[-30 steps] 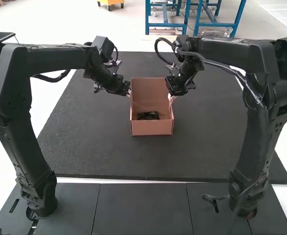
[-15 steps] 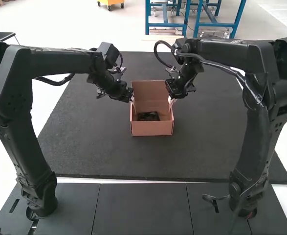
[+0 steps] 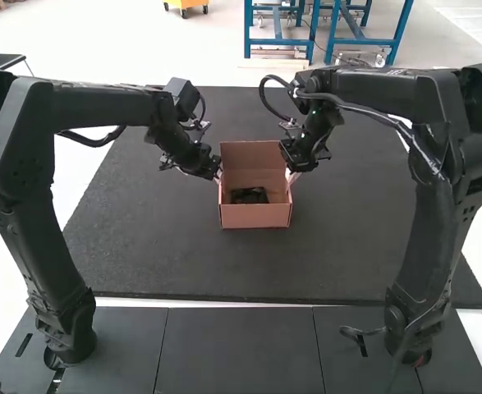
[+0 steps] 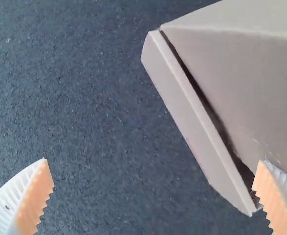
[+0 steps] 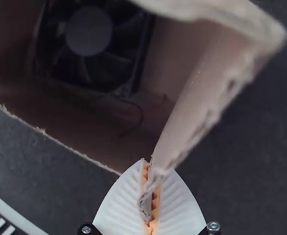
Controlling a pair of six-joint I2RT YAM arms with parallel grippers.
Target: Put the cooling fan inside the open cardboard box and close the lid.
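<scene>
Cooling fan (image 3: 249,195) first: from above you can see it already lying on the floor of the open cardboard box (image 3: 255,212), which sits near the middle of the black mat (image 3: 142,238). So the first half of the job looks done — what remains is the lid (image 3: 253,154), which stands upright along the box's far edge. Over the last second your left pincer (image 3: 211,167) has dropped and drawn in to the box's far left corner, and the lid's top edge sits a little lower than it did. The right pincer (image 3: 291,167) has shifted only slightly at the far right corner. I read that as the closing having begun, with the lid barely tipped forward so far.

From the left wrist, the left pincer (image 4: 153,164) is spread wide and holds nothing. One finger (image 4: 275,196) sits right against the cardboard's outer edge, and the other hangs well apart over bare mat (image 4: 84,98). A corner of the box (image 4: 241,73) shows a dark slit between two layers of cardboard; I cannot tell which is lid and which is wall.

From the right wrist, the right pincer (image 5: 150,200) is clamped tight on a side flap (image 5: 207,98), the ragged edge pinched between the orange pads. Past it, the fan (image 5: 89,44) lies flat inside the box (image 5: 60,132), its thin wire (image 5: 131,115) curled beside it — mind that wire when the flap folds in.
</scene>
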